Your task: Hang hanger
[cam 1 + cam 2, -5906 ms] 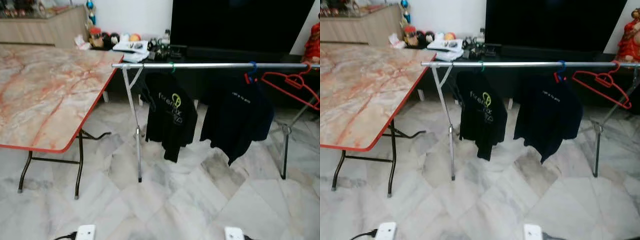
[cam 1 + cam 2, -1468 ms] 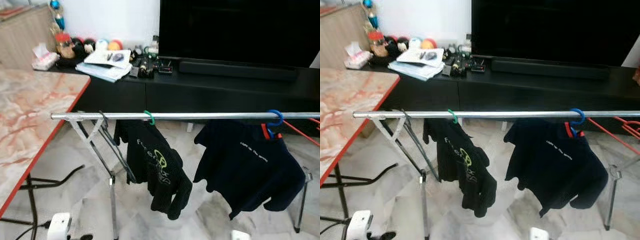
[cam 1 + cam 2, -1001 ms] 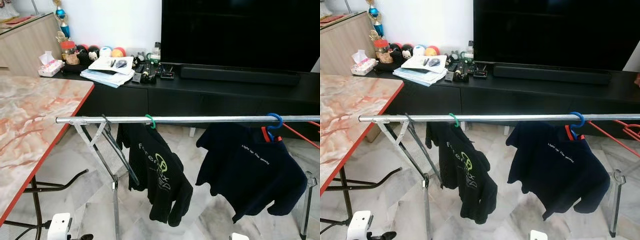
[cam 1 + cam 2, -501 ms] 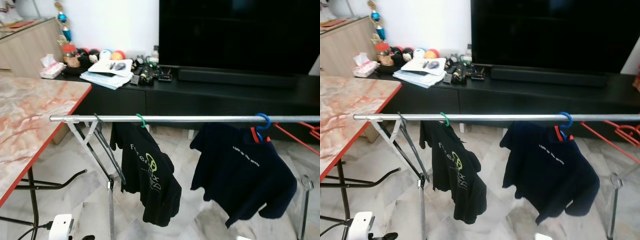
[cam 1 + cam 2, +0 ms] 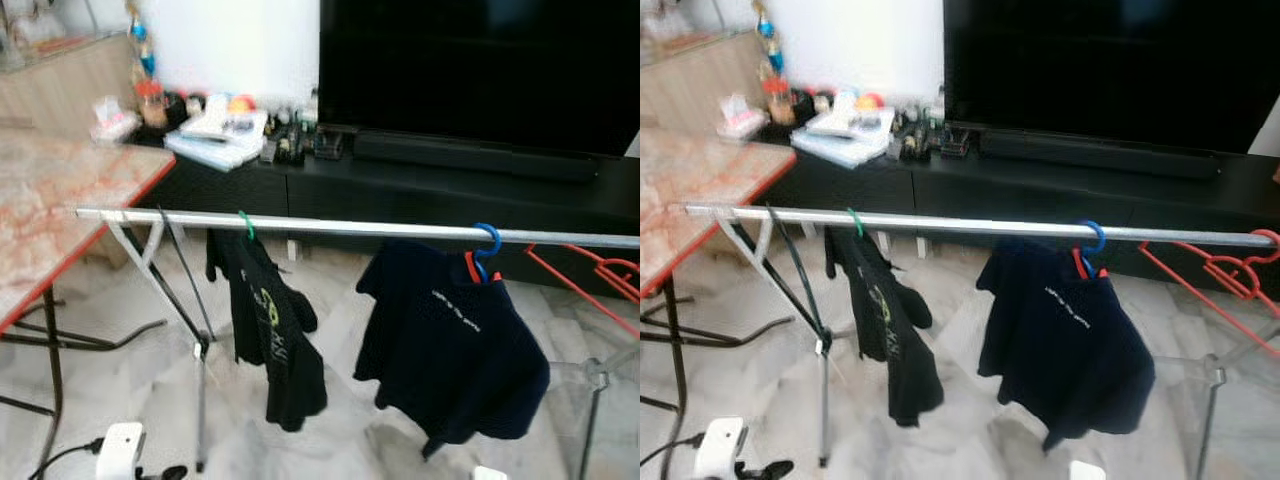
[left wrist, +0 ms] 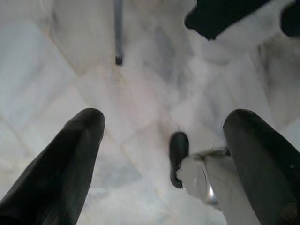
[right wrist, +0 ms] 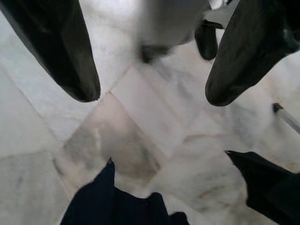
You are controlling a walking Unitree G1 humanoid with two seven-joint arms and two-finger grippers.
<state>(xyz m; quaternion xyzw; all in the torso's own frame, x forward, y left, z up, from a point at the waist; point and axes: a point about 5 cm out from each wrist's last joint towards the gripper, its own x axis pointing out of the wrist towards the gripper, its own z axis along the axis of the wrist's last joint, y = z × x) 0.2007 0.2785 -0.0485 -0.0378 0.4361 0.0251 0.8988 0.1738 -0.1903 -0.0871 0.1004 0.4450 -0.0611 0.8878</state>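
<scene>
1. At the left of the scene stands the marble worktop (image 5: 40, 215). Beside it runs the rail (image 5: 970, 227), carrying a black shirt on a green hanger (image 5: 854, 222), then a navy shirt on a blue hanger (image 5: 1092, 238).
2. At the rail's right end the empty red hanger (image 5: 1225, 272) hangs by its hook; this looks to be the task's thing. I judge it light, thin and fairly stiff plastic that swings easily, best held at the neck just below the hook.
3. The right eye view shows that hook on the rail; the left eye view cuts it off.
4. The left claw (image 6: 161, 140) and right claw (image 7: 150, 70) both point at the marble floor (image 6: 140, 93), fingers spread wide, holding nothing.
</scene>
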